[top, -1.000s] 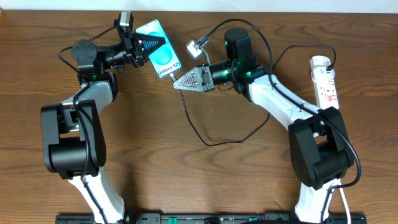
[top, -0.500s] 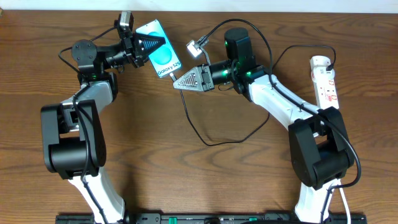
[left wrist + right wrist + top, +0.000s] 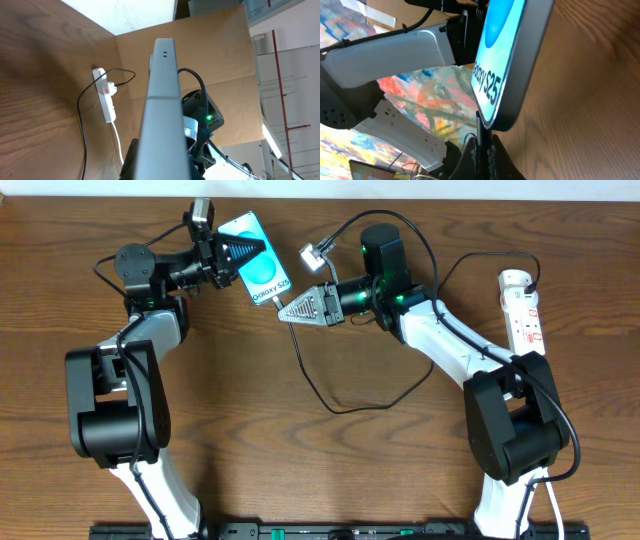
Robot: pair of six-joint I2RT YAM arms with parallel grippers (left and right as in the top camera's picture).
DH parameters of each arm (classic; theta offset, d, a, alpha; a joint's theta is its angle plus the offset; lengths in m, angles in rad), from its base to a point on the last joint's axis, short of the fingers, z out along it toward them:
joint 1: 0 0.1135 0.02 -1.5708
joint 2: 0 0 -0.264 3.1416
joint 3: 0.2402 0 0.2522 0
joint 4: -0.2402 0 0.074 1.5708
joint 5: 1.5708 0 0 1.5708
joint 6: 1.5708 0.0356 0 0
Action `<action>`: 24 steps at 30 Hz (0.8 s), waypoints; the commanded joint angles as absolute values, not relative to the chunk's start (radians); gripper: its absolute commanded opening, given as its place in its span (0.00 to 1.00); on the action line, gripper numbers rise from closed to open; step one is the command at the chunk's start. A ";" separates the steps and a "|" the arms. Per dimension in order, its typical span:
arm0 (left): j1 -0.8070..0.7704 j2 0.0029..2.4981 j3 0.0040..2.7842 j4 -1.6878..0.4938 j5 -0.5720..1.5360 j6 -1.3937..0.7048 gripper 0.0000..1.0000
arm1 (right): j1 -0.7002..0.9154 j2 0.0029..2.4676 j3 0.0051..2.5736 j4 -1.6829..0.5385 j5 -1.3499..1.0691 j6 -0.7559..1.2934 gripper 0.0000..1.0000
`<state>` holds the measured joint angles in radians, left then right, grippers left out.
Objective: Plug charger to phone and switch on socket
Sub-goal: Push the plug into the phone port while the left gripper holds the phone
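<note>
**Overhead view.** Fixed above the desk [image 3: 300, 470], directed straight down from a distance. The left arm [image 3: 155, 330], the right arm [image 3: 445, 332], the phone [image 3: 262, 272] and the socket [image 3: 522, 305] were all taken in.

**Left wrist view.** Carried on the left arm and held hard against the phone's edge. It was aimed along that edge across the desk, toward the socket and the right arm.

**Right wrist view.** Carried on the right arm and set very near the phone's lettered end. It was aimed back at the left arm.

**Shared.** The phone was recorded in all three views, the socket in the overhead and left wrist views only.
</note>
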<state>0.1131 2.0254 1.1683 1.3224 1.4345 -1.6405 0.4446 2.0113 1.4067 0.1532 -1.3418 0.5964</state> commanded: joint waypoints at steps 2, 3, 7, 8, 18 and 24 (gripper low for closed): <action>0.113 2.022 1.168 1.332 1.454 -1.612 0.07 | 0.445 2.020 1.407 0.168 -1.341 0.617 0.01; 0.113 2.022 1.168 1.332 1.454 -1.612 0.07 | 0.445 2.020 1.407 0.168 -1.341 0.617 0.01; 0.113 2.022 1.168 1.332 1.454 -1.612 0.07 | 0.445 2.020 1.407 0.168 -1.341 0.617 0.01; 0.113 2.022 1.168 1.332 1.454 -1.612 0.07 | 0.445 2.020 1.408 0.168 -1.341 0.617 0.01; 0.113 2.022 1.168 1.398 1.461 -1.612 0.07 | 0.443 2.020 1.408 0.169 -1.333 0.640 0.01; 0.113 2.022 1.168 1.401 1.481 -1.605 0.07 | 0.439 2.020 1.408 0.182 -1.333 0.662 0.01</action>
